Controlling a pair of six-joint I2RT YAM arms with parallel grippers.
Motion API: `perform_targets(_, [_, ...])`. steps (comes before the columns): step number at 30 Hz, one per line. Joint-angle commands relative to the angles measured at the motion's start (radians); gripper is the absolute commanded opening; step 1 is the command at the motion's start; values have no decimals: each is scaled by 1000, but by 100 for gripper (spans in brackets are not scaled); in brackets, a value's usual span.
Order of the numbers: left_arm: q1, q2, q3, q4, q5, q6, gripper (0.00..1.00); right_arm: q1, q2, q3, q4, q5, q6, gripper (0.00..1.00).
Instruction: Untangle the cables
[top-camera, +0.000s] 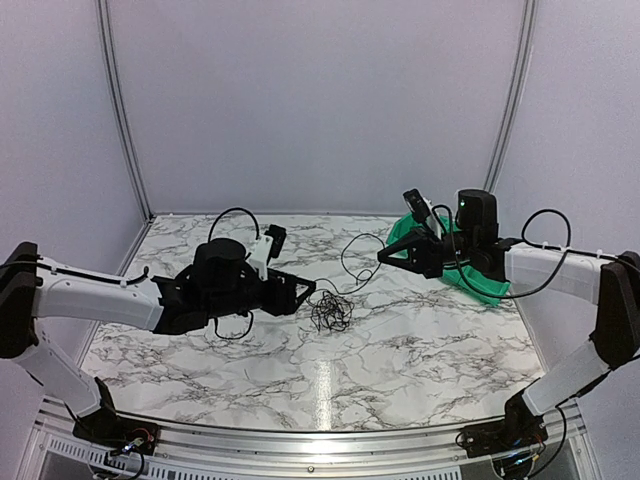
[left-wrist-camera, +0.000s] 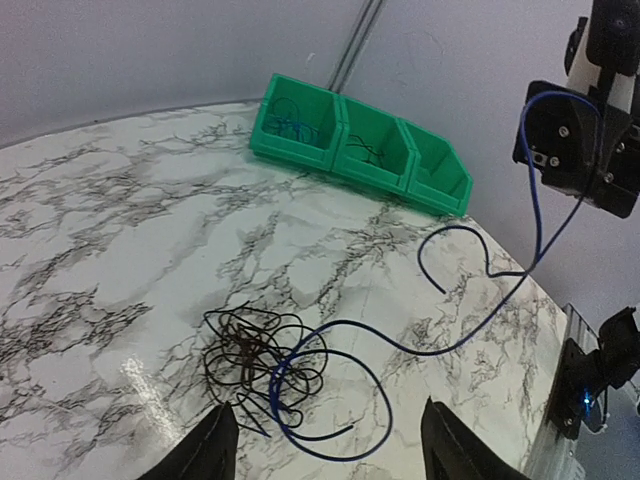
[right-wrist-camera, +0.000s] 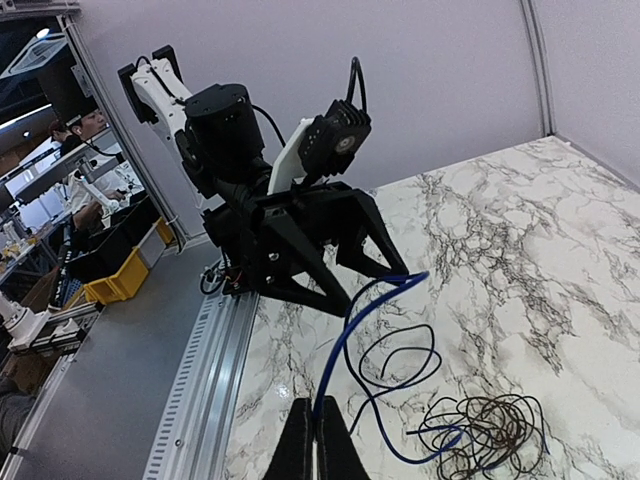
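Your left gripper (left-wrist-camera: 328, 435) is open, its 2 fingers (left-wrist-camera: 215, 455) spread wide and gripping nothing. The wad of cables (left-wrist-camera: 255, 360) lies on the marble table (left-wrist-camera: 100, 250) just ahead of those fingers, slightly toward the left one. In the top view the wad sits near the middle of the table, just beside the left gripper's tips. I cannot tell whether it touches them.

Your right gripper (right-wrist-camera: 315, 412) is closed on the blue cable (right-wrist-camera: 365, 335), which comes out from between its pressed-together fingers. That gripper is held above the table, off to the right of the wad and apart from it. From it the blue cable hangs down in a slack curve, runs through the air above the marble in 2 wide bends and ends in a loose loop in front of the wad. 1 of its loops hangs in the air ahead of your left fingers. The strands in the wad are black and thin, piled in loose rings.

The green bin (left-wrist-camera: 330, 160) stands at the far right of the table behind the right arm. It has 3 compartments: 1 end compartment holds blue cable, the middle 1 dark cable.

Any marks on the arms are too small to read.
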Motion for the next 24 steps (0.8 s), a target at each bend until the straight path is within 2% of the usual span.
perform_targets(1, [-19, 80, 60, 33, 81, 26, 64, -2, 9, 13, -16, 14, -17, 0])
perform_targets(4, [-22, 137, 88, 32, 77, 12, 61, -2, 8, 13, -17, 15, -19, 0])
perform_targets(10, [-21, 247, 146, 32, 54, -17, 46, -3, 7, 14, -17, 10, -18, 0])
perform_targets(15, [-21, 303, 183, 34, -29, -49, 27, -2, 8, 12, -19, 8, -19, 0])
perform_targets(18, [-14, 315, 184, 50, -96, -89, 19, -2, 7, 12, -19, 3, -20, 0])
perform_targets(24, [12, 355, 144, 140, -124, -127, 9, -2, -6, 16, -14, -13, -3, 0])
